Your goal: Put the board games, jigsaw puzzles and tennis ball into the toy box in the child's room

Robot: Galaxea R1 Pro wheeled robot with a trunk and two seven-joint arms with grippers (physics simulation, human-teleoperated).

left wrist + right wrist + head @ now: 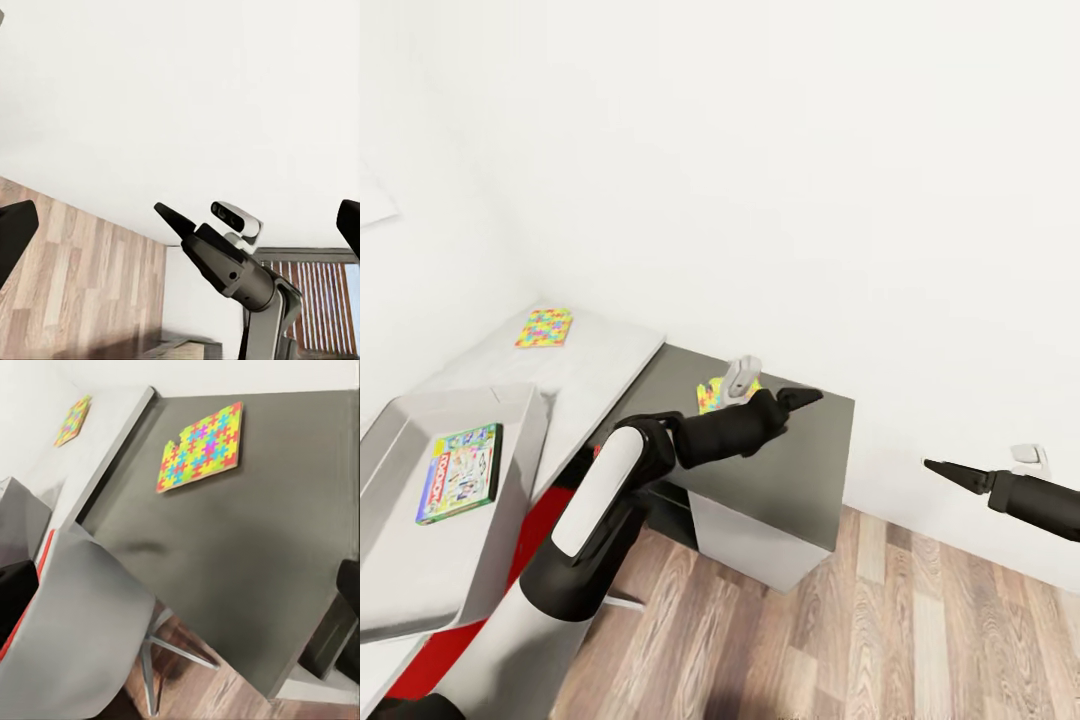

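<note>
Toy box (520, 440): light grey, thin walls, sits on pale worktop (600, 350) at its near end. Inside, 1 board game (458, 472) lies flat, green-edged w/ colourful cover. Jigsaw puzzle (544, 327) flat on the pale worktop's far end, near wall. 2nd jigsaw puzzle (201, 445) flat on the dark grey lower top, multicoloured interlocking pattern, partly hidden in head view.

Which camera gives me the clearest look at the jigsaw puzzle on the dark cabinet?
The right wrist view: the jigsaw puzzle lies flat and unobstructed on the dark cabinet. In the head view it is partly hidden behind the left arm.
</note>
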